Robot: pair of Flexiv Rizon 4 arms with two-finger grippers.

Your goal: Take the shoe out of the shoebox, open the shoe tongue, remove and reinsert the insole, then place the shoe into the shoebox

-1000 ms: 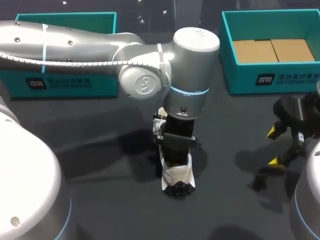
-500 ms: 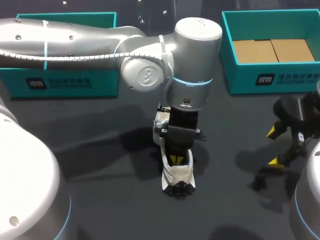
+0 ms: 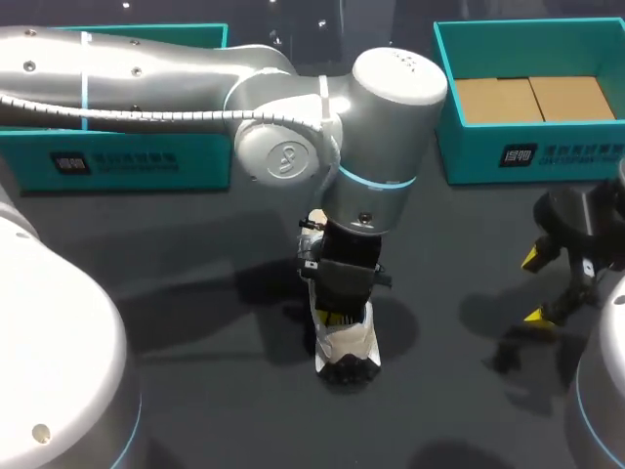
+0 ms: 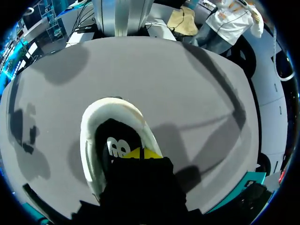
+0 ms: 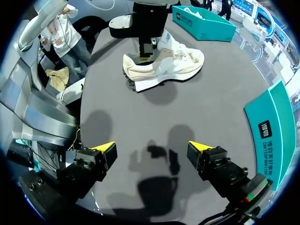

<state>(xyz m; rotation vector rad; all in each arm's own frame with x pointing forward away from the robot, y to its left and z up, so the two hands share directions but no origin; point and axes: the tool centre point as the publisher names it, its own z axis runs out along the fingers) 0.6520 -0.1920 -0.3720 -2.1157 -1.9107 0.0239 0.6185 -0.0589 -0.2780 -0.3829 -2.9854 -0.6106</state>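
**Item: shoe**. One low running shoe, off-white and cream, out of its box. It lies on its sole on the bench, directly under the left pincer.
- Upper: soft panels of mesh and suede-like material, rounded padded collar.
- Sole: thick and pale, with a dark lugged tread showing at one end.
- Interior: dark, carrying a pale printed mark on what is probably the insole, though the view down there is cramped.

**Handling:** judged light. The upper should give under pressure, while the sole is stiff enough to hold the shape. The collar rim and the tongue edge are the sound places to take hold, and the insole's heel end is thin and flexible enough to be peeled up. With nothing pinning the shoe, it may lift or skid on the smooth bench.

**Left pincer:** lowered into the shoe's opening. It is shut.

**Right pincer**: spread wide, holding nothing, above bare bench, with the shoe well ahead of it.

**Shoeboxes:** both teal card, rigid and open-topped. The near shoebox is beside the right pincer and has a brown cardboard floor. The far shoebox is beyond the left pincer.

**Bench:** dark grey, matt, flat.
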